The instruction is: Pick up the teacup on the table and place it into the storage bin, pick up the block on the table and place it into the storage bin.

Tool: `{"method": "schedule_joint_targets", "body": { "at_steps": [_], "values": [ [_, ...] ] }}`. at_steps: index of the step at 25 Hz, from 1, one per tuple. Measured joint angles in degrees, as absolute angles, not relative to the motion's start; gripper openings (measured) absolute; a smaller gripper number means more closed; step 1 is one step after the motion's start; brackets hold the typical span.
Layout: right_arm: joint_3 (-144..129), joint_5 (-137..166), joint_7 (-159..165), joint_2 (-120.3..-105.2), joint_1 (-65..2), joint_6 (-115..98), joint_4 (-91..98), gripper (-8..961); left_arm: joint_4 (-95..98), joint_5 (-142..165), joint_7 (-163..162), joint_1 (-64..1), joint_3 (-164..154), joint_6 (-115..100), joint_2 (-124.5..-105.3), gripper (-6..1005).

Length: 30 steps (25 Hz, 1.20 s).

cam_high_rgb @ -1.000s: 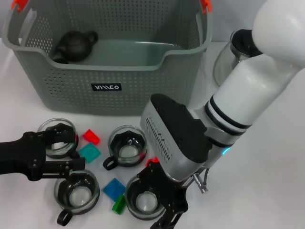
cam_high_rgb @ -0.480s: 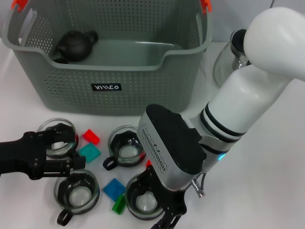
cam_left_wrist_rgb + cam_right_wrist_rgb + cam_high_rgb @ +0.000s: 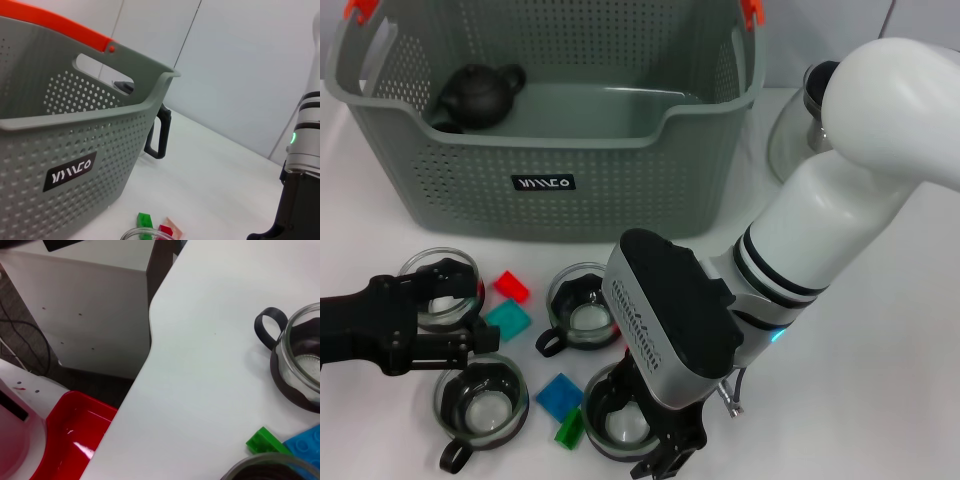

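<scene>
The large grey-green perforated plastic storage bin (image 3: 555, 130) with orange-red handle clips and a small black label stands at the far side of the white table (image 3: 880, 380), with a dark round teapot (image 3: 475, 97) lying inside at its left end. In front of it sit four clear glass teacups with black bases. The nearest one, the front glass teacup (image 3: 620, 418), lies between the black fingers of the right gripper (image 3: 642, 422), which are apart around it. The left gripper (image 3: 455, 315) reaches in from the left, its fingers open above the far-left glass teacup (image 3: 440, 287). A middle glass teacup (image 3: 582, 308) and a near-left glass teacup (image 3: 477, 400) stand free. Among them lie small plastic blocks: a red block (image 3: 511, 287), a teal block (image 3: 508, 320), a blue block (image 3: 560, 395) and a green block (image 3: 569, 429). A clear glass jar (image 3: 800, 120) stands right of the bin.
</scene>
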<state>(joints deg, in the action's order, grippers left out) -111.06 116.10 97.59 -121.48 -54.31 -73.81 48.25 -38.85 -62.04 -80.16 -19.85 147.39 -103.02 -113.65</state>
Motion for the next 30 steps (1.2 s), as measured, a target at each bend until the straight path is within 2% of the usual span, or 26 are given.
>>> {"method": "schedule_joint_targets", "body": {
  "at_steps": [1, 12, 17, 28, 30],
  "values": [
    [-111.1, 116.1, 97.61, -121.47, -54.29, -73.74, 48.25, 776, -38.84, -62.04, -80.15, -19.83, 147.39, -102.96, -113.64, 908],
    [-111.54, 116.11, 97.65, -121.47, -54.22, -73.51, 48.25, 695, -38.06, -62.01, -80.1, -19.83, 147.39, -102.2, -113.65, 907],
    [-111.6, 116.4, 97.65, -121.46, -54.18, -72.68, 48.25, 450, -38.05, -61.97, -80.06, -19.86, 147.39, -101.99, -113.64, 907],
    [-112.22, 116.55, 97.65, -121.33, -54.14, -72.71, 48.35, 201, -38.05, -61.96, -80.07, -19.78, 147.39, -101.69, -113.64, 906],
    [-112.23, 116.55, 97.65, -121.22, -54.14, -73.03, 48.56, 82, -38.05, -61.96, -80.07, -19.78, 147.39, -101.68, -113.64, 906]
  ]
}}
